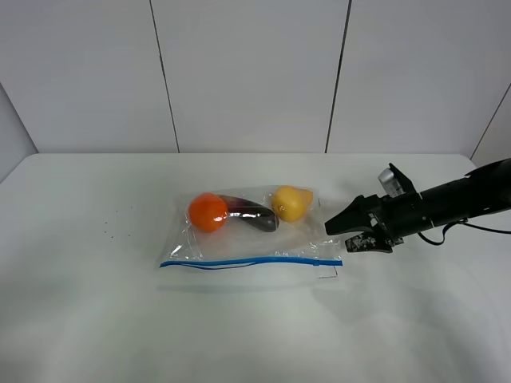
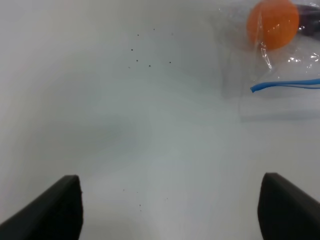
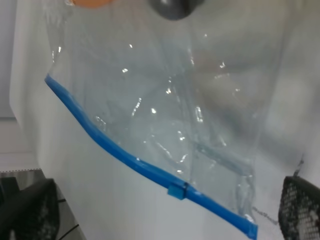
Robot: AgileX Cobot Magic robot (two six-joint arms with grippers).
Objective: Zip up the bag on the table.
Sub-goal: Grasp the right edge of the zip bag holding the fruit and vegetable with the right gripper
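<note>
Two-fingered, pinch thin blue seal strip (image 1: 251, 262) of limp-looking, slippery clear crinkly plastic zip bag (image 1: 239, 242) just ahead of wide-open, empty right claw (image 1: 337, 238).

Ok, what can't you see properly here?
The left gripper: outside the exterior high view; the left wrist view's edge cuts off all but fingertips.
The bag: its blue seal strip is too thin or blurry in every view to tell if it's shut.
The purple fruit: in the exterior high view, the orange fruit hides one end.
</note>
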